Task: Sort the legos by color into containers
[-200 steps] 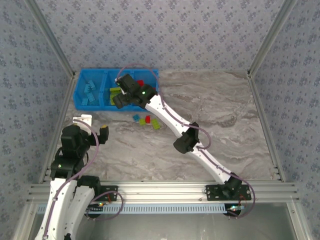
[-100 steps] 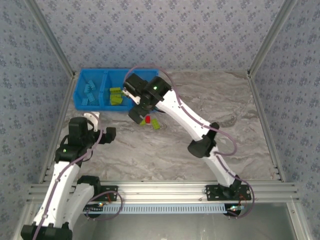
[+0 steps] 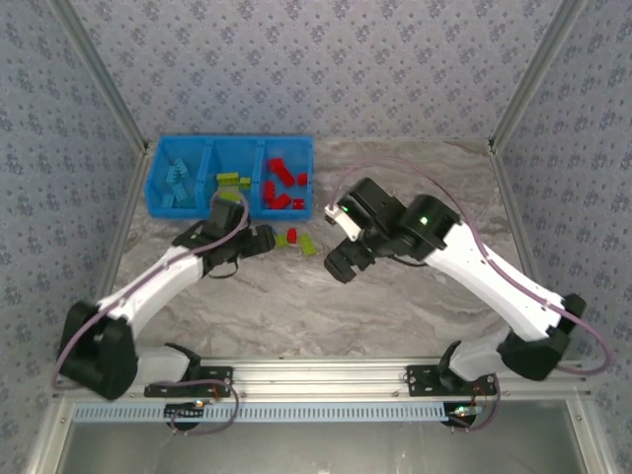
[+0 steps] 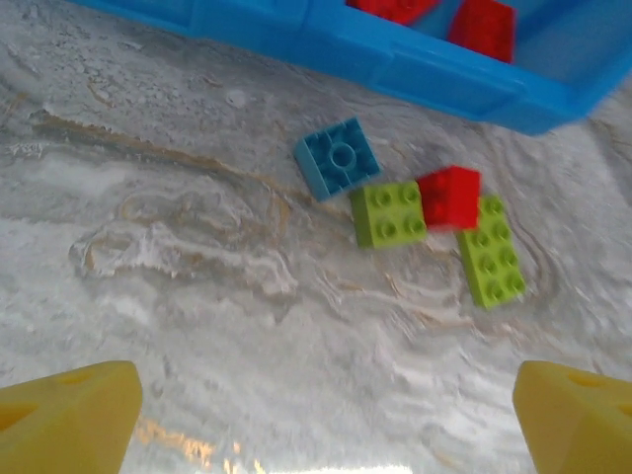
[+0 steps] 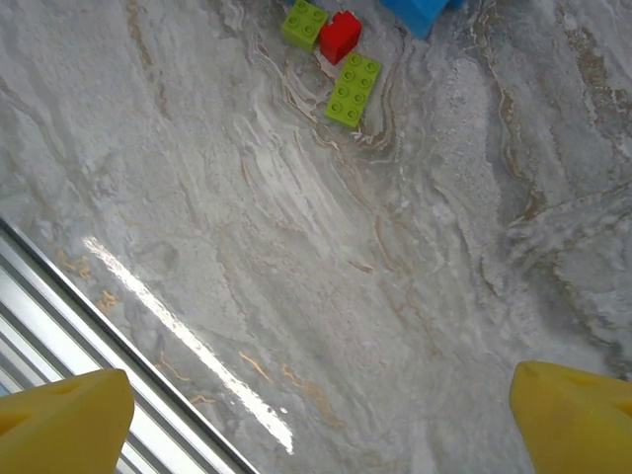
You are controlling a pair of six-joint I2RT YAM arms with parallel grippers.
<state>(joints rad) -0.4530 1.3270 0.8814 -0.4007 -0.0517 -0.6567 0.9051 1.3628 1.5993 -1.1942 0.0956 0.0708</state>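
Just swapped arms. Pulled the right hand [image 3: 341, 265] back from the tray [image 3: 188, 211] to the right of mid-counter [image 3: 444, 197], spread wide and empty, probably after a drop into the middle, green compartment. Sent the left hand [image 3: 261, 240] forward to the loose legos [image 3: 308, 245] just near of the tray: blue brick [image 4: 338, 156], green square [image 4: 387, 212], red brick [image 4: 449, 196], long green brick [image 4: 491, 251]. Hangs short of them, spread wide, holding nothing. Leaves those four to sort.
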